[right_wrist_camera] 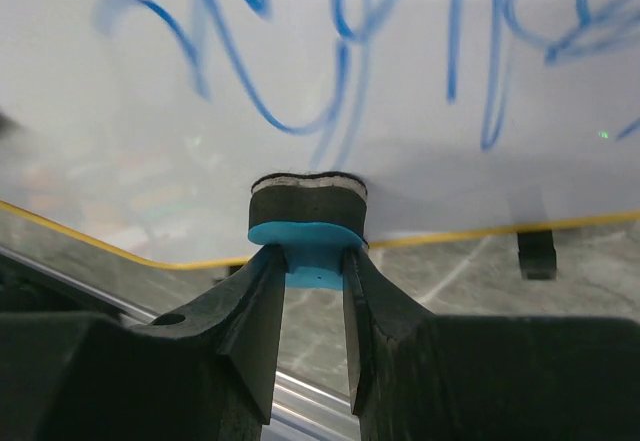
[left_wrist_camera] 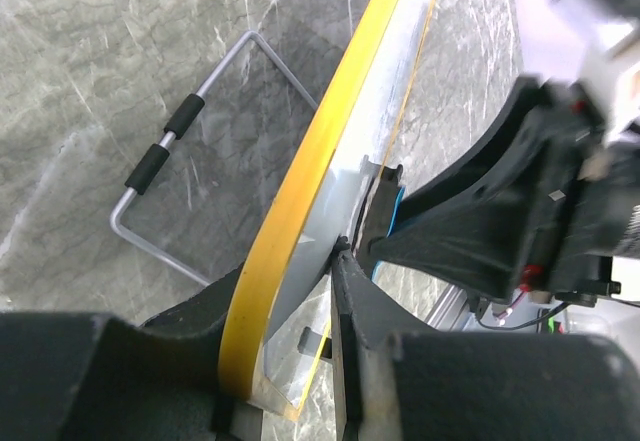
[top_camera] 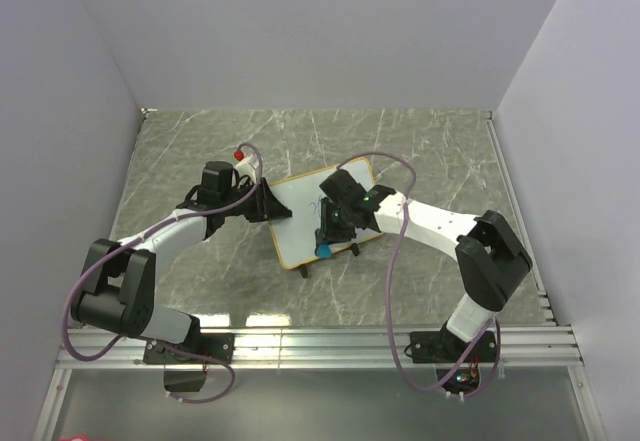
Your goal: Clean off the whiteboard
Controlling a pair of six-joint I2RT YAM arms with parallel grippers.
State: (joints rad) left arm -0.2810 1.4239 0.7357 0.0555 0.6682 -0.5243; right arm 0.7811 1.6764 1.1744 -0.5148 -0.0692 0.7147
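Marble table (top_camera: 430,151) under blue-scribbled, yellow-framed whiteboard (top_camera: 300,223)

Whiteboard (top_camera: 300,221) in the middle of the table (top_camera: 420,161); left gripper (top_camera: 269,205) at its left edge, right gripper (top_camera: 325,241) with eraser (top_camera: 323,251) on its near edge.

A grey, white-veined stone tabletop (top_camera: 420,151) carries everything, with a ribbed metal rail (top_camera: 330,346) along its near edge. The whiteboard (top_camera: 300,216) sits mid-table, set askew. Its wire stand (left_wrist_camera: 225,61), with two black sleeves (left_wrist_camera: 183,114), rests on the stone. Further left and farther back is a small red ball (top_camera: 239,153), part of the left gripper's wrist.
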